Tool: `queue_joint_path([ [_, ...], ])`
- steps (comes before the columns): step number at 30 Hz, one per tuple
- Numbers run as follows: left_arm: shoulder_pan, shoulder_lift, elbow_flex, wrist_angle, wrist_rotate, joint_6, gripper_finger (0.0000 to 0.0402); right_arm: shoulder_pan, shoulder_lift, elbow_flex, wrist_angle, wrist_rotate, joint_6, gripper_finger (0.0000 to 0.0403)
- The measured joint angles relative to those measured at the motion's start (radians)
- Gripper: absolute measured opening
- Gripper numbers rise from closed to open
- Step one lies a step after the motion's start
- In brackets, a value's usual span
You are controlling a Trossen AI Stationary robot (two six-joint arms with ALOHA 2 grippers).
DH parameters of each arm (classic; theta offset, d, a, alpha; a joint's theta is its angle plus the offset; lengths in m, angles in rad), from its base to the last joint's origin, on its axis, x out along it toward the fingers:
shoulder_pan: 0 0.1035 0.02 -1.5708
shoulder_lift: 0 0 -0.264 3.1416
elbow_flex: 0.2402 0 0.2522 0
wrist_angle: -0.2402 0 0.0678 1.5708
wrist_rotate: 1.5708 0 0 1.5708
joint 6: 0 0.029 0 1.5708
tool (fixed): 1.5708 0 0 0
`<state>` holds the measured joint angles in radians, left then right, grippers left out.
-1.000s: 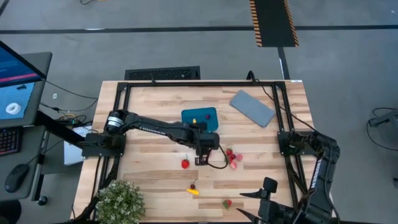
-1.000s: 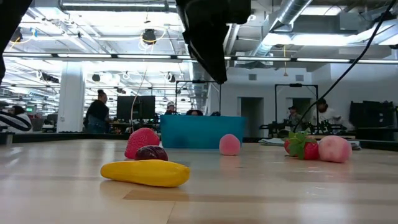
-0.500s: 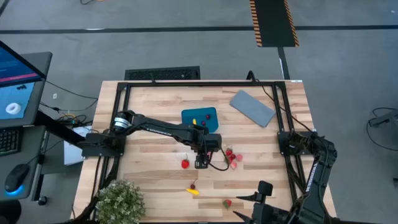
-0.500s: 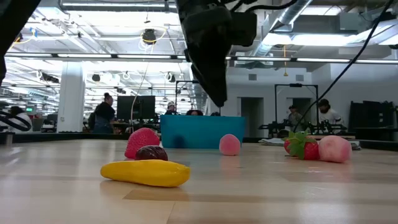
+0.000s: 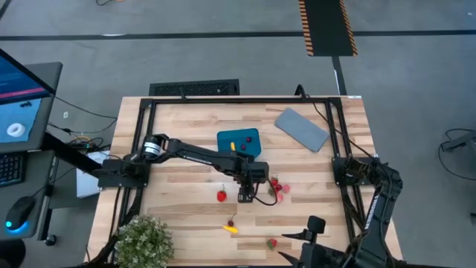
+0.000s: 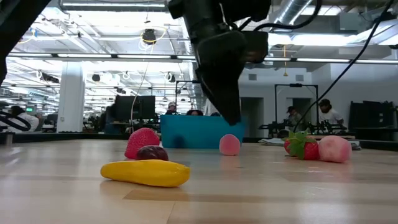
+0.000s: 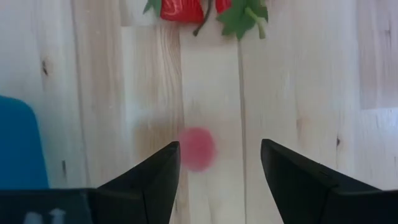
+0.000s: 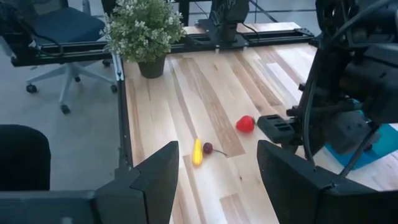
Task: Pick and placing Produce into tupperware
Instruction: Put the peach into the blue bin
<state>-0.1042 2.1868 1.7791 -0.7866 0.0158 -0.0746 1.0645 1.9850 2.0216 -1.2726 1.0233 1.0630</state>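
We hang our left gripper, jaws apart and empty, directly over the pink berry on the counter to straddle it, the teal tupperware just behind, while our right gripper waits open at the near edge.

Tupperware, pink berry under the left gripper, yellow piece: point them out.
Tupperware (image 5: 245, 136), high view, bare floor.
Pink berry (image 7: 198, 149), left wrist view, its middle.
Yellow piece (image 6: 146, 173), low view, middle of its side.
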Motion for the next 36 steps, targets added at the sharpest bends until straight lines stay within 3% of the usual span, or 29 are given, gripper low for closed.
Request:
queue_joint_path([
  [24, 0.028, 0.026, 0.000, -0.012, 0.005, -0.020, 0.0214, 0.002, -0.001, 0.000, 0.017, -0.004, 0.002, 0.0240],
  [28, 0.032, 0.062, 0.000, -0.029, 0.073, -0.038, 0.0214, 0.002, -0.001, 0.000, 0.025, -0.005, 0.002, 0.0240],
  [36, 0.030, 0.091, 0.001, 0.004, 0.079, -0.041, 0.0214, 0.008, -0.001, 0.000, 0.033, -0.005, 0.002, 0.0240],
])
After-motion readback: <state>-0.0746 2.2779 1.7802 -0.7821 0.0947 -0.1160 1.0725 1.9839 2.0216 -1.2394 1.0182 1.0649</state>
